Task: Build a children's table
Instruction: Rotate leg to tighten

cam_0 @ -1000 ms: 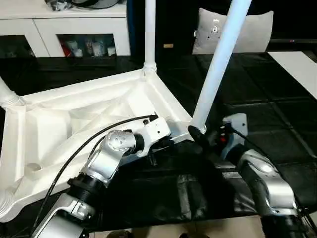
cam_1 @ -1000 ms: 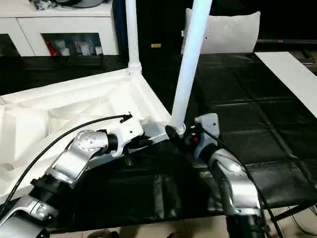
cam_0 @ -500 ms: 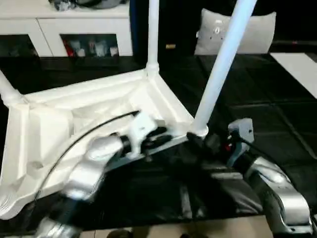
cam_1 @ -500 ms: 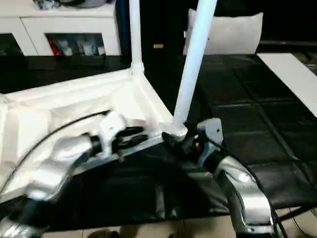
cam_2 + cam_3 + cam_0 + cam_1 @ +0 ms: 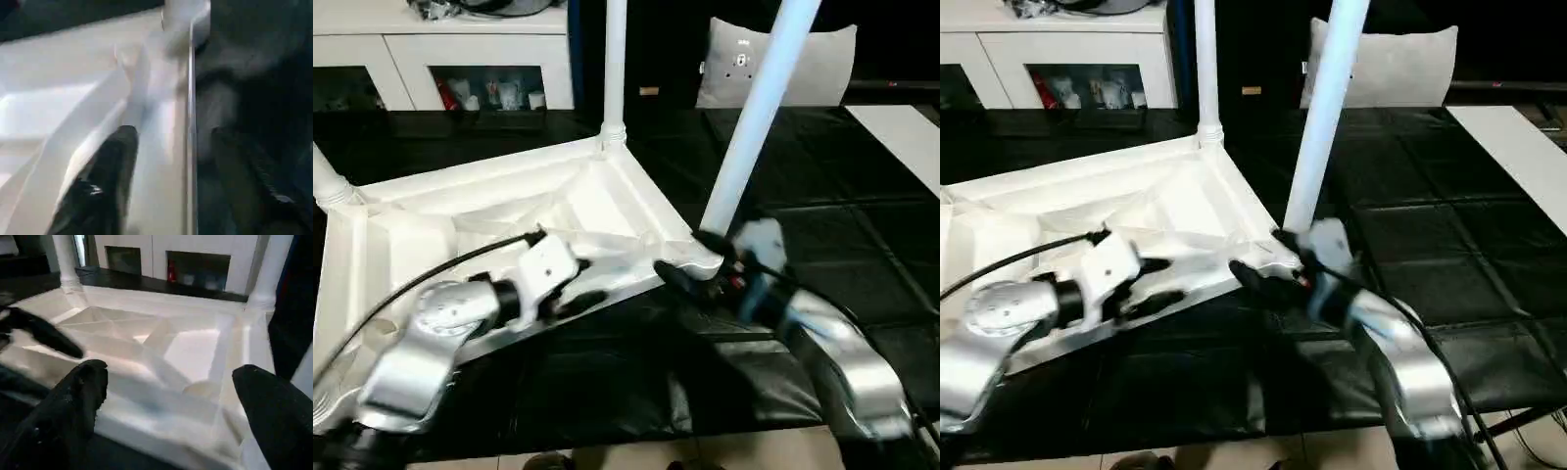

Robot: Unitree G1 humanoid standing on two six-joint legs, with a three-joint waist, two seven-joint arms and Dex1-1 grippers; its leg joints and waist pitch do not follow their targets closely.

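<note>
Both claws at table [image 5: 607, 196] rim

a white cabinet [image 5: 460, 44] and grey pillow [image 5: 822, 64] stand behind black matting [image 5: 862, 225].

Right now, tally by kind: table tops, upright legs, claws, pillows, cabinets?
Table top: 1
Upright legs in view: 3, back, right, left
Claws: 2, left claw, right claw
Grey pillow: 1
White cabinet: 1
Total: 8
</note>
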